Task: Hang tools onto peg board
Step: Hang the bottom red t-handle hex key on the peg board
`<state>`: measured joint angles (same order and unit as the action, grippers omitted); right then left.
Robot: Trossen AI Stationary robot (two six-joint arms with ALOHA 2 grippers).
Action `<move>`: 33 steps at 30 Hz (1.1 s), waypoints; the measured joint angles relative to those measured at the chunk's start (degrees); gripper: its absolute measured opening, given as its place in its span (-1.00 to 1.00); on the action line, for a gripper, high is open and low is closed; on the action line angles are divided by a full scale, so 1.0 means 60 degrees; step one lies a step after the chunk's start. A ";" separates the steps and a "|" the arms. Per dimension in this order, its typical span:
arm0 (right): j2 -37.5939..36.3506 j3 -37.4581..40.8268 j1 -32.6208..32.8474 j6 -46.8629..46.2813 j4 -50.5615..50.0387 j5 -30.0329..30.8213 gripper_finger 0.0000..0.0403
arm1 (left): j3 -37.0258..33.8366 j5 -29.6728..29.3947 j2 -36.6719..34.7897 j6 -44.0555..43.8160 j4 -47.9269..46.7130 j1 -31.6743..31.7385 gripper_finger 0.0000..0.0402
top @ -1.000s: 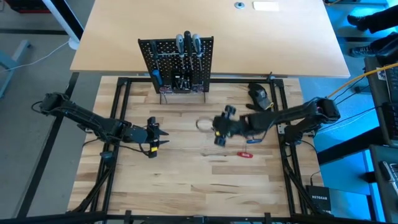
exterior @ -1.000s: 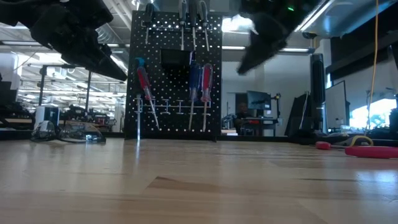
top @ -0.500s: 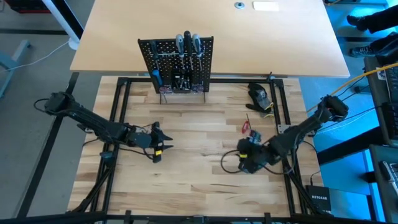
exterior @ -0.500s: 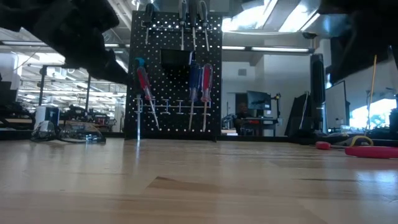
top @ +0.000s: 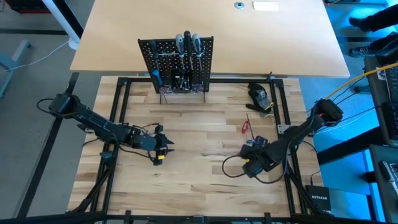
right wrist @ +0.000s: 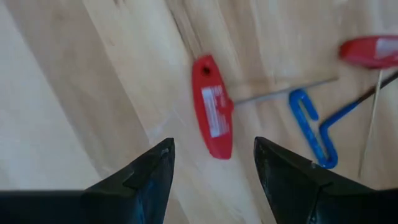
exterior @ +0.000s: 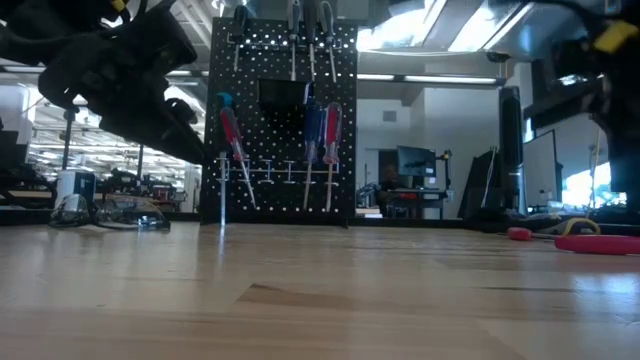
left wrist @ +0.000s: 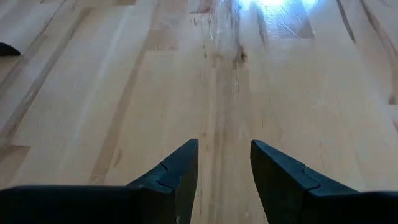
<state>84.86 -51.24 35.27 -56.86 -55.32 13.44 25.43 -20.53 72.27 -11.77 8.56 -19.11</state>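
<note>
1. High view: peg board (top: 177, 62) stands upright at 12 o'clock on the surface (top: 193, 168), tools (top: 186, 43) already hung on it. Left pincer (top: 163, 149) at 9 o'clock, low over bare wood. Right pincer (top: 249, 163) at 4 o'clock, well apart from the board. Small red tool (top: 245, 127) lies loose at 2 o'clock, a dark lump (top: 260, 94) just beyond it near the frame.
2. Low view: board (exterior: 282, 115) dead centre and upright; red and blue screwdrivers (exterior: 320, 135) hang on it, black handles along its top. Left arm (exterior: 120, 75) hangs dark at 10 o'clock, off the surface. Red tool (exterior: 590, 243) on the wood at 3 o'clock.
3. Left wrist view: left pincer (left wrist: 224, 165) parted with a clear gap, nothing between its fingers (left wrist: 177, 171), only bare wood below.
4. Right wrist view: right pincer (right wrist: 214, 165) spread wide, holding nothing, over a red T-handle key (right wrist: 212, 118) lying flat with its thin shaft pointing away. Just beside it a blue-handled key (right wrist: 314, 124); another red handle (right wrist: 373, 51) near the edge. No finger touches any of them.
</note>
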 joint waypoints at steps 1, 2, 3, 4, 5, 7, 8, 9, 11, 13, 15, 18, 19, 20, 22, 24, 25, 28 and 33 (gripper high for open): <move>0.0021 0.0164 0.0000 0.0018 0.0100 -0.0033 0.09 | 0.0000 -0.0003 0.0000 0.0000 -0.0011 0.0000 -0.32; 0.0022 0.0384 0.0000 0.0018 0.0291 -0.0107 0.09 | 0.0000 0.0000 0.0000 0.0000 -0.0008 0.0000 -0.32; 0.0022 0.0619 -0.0003 0.0018 0.0535 -0.0219 0.09 | 0.0000 0.0000 0.0000 0.0000 -0.0010 -0.0002 -0.32; 0.0022 0.0879 -0.0007 0.0022 0.0821 -0.0348 0.09 | 0.0000 0.0000 0.0000 -0.0006 -0.0007 -0.0004 -0.32; 0.0022 0.1131 -0.0007 0.0022 0.1091 -0.0464 0.09 | 0.0000 0.0000 0.0000 -0.0009 -0.0005 -0.0004 -0.32; 0.0022 0.1661 -0.0007 0.0024 0.1701 -0.0568 0.09 | 0.0000 0.0000 0.0000 0.0019 -0.0011 -0.0004 -0.32; 0.0022 0.1910 -0.0007 0.0020 0.2113 -0.0600 0.09 | 0.0000 0.0000 0.0000 0.0038 -0.0008 -0.0004 -0.32; -0.0017 0.2090 -0.0007 0.0049 0.2483 -0.0598 0.09 | 0.0000 0.0000 0.0000 0.0047 -0.0007 -0.0004 -0.32; -0.0052 0.2396 -0.0004 0.0106 0.2953 -0.0562 0.09 | 0.0000 0.0000 0.0000 0.0062 -0.0004 0.0012 -0.32; -0.0055 0.2533 0.0000 0.0124 0.3058 -0.0456 0.09 | 0.0000 0.0000 0.0000 0.0169 0.0035 0.0058 -0.32; -0.0054 0.2596 0.0004 0.0090 0.3080 -0.0413 0.09 | 0.0000 -0.0003 0.0000 0.0237 0.0121 0.0093 -0.32; -0.0051 0.2638 0.0004 0.0113 0.3086 -0.0360 0.09 | 0.0000 -0.0003 0.0000 0.0233 0.0193 0.0131 -0.32; -0.0046 0.2641 0.0004 0.0178 0.3104 -0.0295 0.09 | 0.0000 -0.0004 0.0000 0.0236 0.0185 0.0123 -0.32; -0.0043 0.2648 0.0004 0.0247 0.3138 -0.0243 0.08 | 0.0000 0.0000 0.0000 0.0233 0.0175 0.0111 -0.32; -0.0037 0.2655 0.0004 0.0334 0.3221 -0.0228 0.04 | 0.0000 0.0000 0.0000 0.0233 0.0178 0.0095 -0.32; -0.0019 0.2624 0.0004 0.0365 0.3243 -0.0197 -0.03 | 0.0000 0.0000 0.0000 0.0229 0.0175 0.0095 -0.32; -0.0017 0.2620 0.0004 0.0389 0.3255 -0.0191 -0.06 | 0.0000 -0.0003 0.0000 0.0229 0.0175 0.0095 -0.32; -0.0003 0.2619 0.0005 0.0485 0.3308 -0.0140 -0.15 | 0.0000 -0.0001 0.0000 0.0256 0.0180 0.0095 -0.32; 0.0008 0.2619 0.0011 0.0522 0.3328 0.0051 -0.23 | 0.0000 0.0000 0.0000 0.0264 0.0182 0.0095 -0.32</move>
<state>84.90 -35.53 35.33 -53.73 -35.36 13.75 25.43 -20.53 72.27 -10.19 9.65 -18.55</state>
